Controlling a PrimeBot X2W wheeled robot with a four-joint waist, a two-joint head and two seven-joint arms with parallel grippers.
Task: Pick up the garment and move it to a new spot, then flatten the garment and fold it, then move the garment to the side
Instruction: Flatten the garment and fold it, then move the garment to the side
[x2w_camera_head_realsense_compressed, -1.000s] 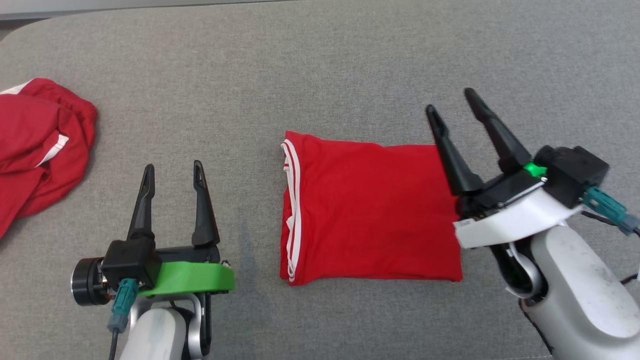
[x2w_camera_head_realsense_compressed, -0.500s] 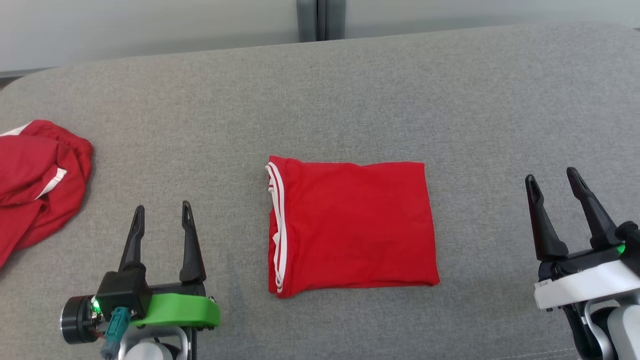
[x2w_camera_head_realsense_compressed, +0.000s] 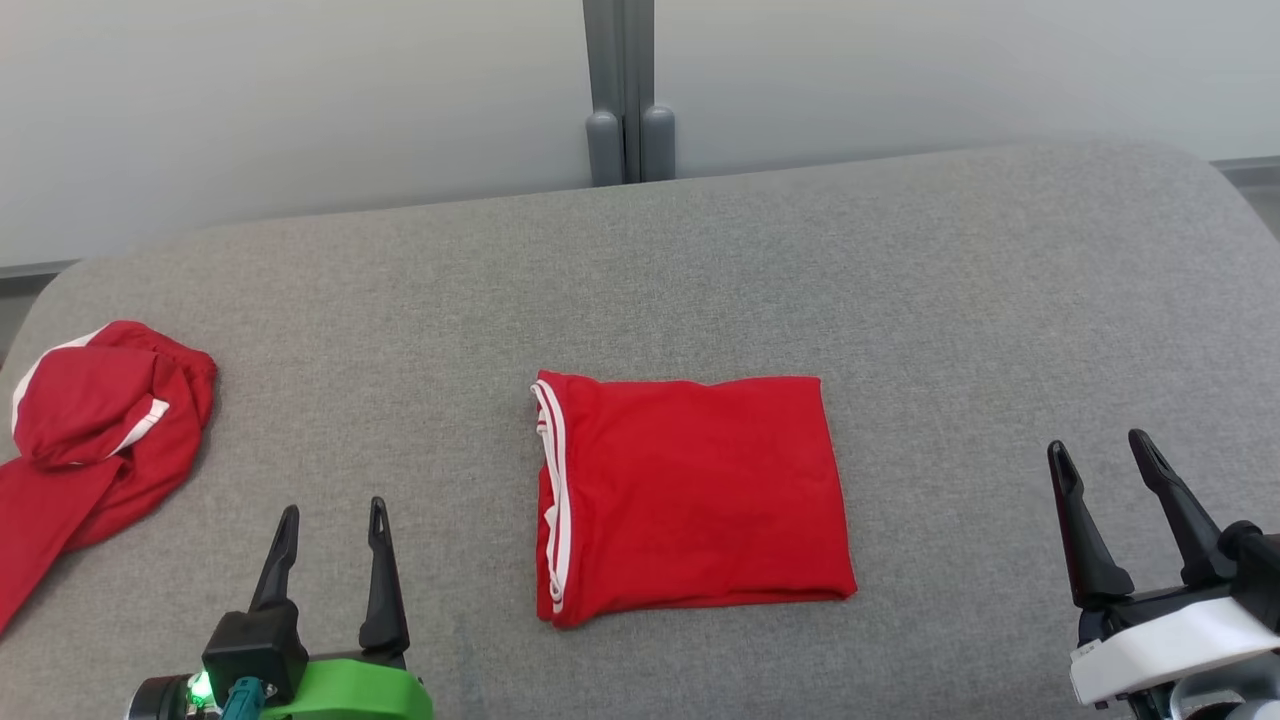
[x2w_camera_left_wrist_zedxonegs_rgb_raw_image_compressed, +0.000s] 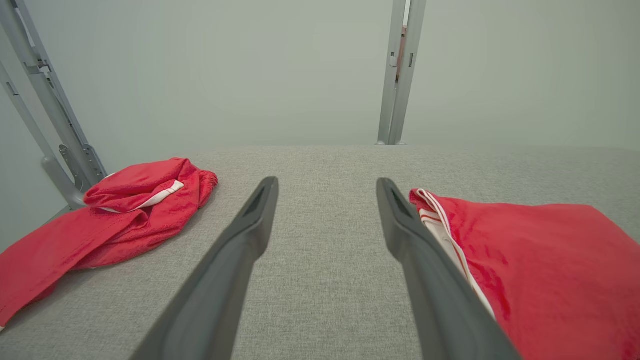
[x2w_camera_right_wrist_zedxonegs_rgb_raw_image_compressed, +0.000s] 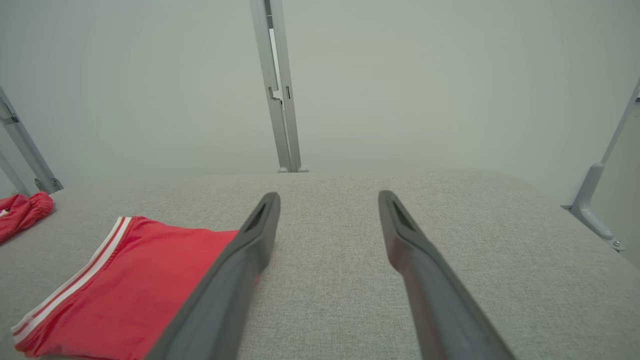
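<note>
Head camera: mounted high, facing forward and down across the grey table (x2w_camera_head_realsense_compressed: 900, 260) toward the pale wall (x2w_camera_head_realsense_compressed: 300, 100). Wrist cameras, two: set low and close over the table, facing level toward that wall and its grey post (x2w_camera_left_wrist_zedxonegs_rgb_raw_image_compressed: 400, 75). Shared by all three: the folded red garment (x2w_camera_head_realsense_compressed: 690, 490), right of frame from the left wrist, left from the right.

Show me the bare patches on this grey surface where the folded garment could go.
Widest: right of the folded garment, out to the right edge of the grey surface, ahead of the open right end effector. Also free: the far strip toward the wall, and the gap between it and the crumpled garment, ahead of the open left end effector. Crowded: the left edge.
</note>
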